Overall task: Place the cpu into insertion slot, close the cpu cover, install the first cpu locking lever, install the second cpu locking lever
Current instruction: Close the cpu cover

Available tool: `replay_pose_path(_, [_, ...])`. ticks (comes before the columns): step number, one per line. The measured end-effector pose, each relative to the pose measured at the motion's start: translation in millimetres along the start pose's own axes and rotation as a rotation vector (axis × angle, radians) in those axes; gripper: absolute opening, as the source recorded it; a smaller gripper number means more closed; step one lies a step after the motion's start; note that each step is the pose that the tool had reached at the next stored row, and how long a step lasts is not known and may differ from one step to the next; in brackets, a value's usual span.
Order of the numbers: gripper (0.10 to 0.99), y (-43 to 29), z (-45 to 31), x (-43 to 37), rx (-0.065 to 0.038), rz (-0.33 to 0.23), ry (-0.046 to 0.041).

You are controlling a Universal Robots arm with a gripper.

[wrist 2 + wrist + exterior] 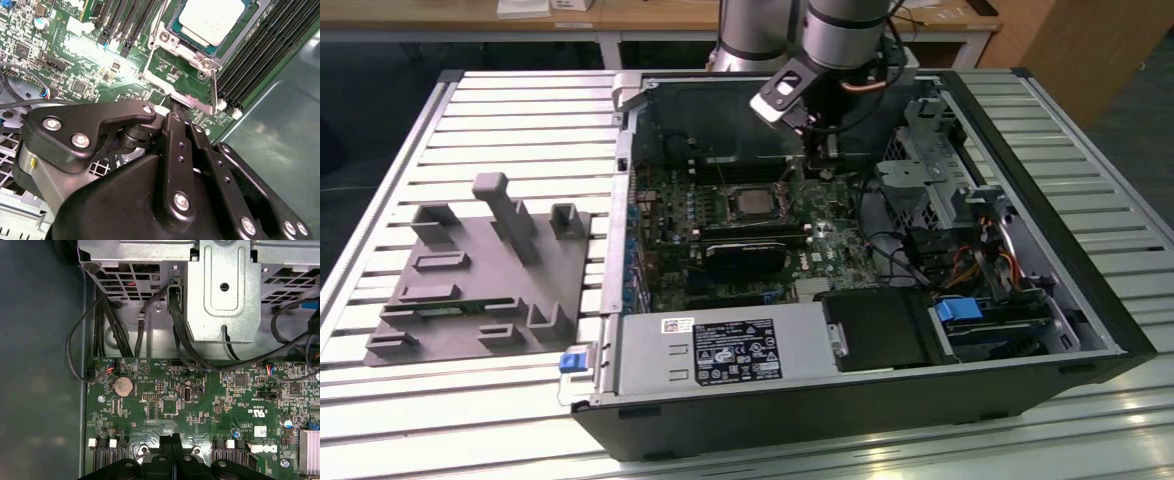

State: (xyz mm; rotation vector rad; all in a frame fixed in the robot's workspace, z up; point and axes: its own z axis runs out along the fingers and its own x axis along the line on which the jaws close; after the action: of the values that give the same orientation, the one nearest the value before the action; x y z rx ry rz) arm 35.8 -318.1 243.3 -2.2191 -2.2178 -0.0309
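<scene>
The cpu (212,19) lies with its pale metal face up in the insertion slot (750,190) on the green board; it also shows in the exterior view (750,205). The cpu cover (197,57) lies flat as a silvery frame around the chip. A thin locking lever (214,87) runs along the socket's side toward my fingertips. My gripper (175,111) is shut, its black tips down at the cover's silvery tab just beside the socket. In the exterior view the gripper (819,160) hangs over the board to the right of the socket. The first wrist view shows the closed fingers (171,440) together over the board.
The open computer case (1067,300) lies on a slatted table. Black memory slots (260,55) flank the socket. A drive cage (222,290) and dark cables (175,335) stand close by. A grey fixture with posts (480,270) sits at the exterior view's left.
</scene>
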Motion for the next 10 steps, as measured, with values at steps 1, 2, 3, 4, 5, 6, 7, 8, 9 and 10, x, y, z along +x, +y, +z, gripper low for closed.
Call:
replay_pose_path(1, [0.106,-0.5,0.0,0.0,0.000,0.000,0.0000])
replay_pose_path(2, [0.106,-1.1,0.0,0.0,0.000,0.000,-0.0001])
replay_pose_path(3, [0.106,-1.6,-0.1,0.0,0.000,0.000,-0.0001])
replay_pose_path(4, [0.106,-2.0,0.0,0.0,0.000,0.000,-0.0001])
replay_pose_path(5, [0.106,-2.4,-0.1,0.0,0.000,0.000,-0.0001])
replay_pose_path(6, [0.106,-2.9,-0.1,0.0,0.000,0.000,-0.0001])
replay_pose_path(7, [0.106,-3.3,-0.1,0.0,0.000,0.000,-0.0001])
replay_pose_path(8, [0.106,-3.6,0.0,0.0,0.000,0.000,0.0000])
replay_pose_path(9, [0.106,-3.9,-0.1,0.0,0.000,0.000,-0.0001])
replay_pose_path(10, [0.106,-4.3,-0.1,0.0,0.000,0.000,-0.0001])
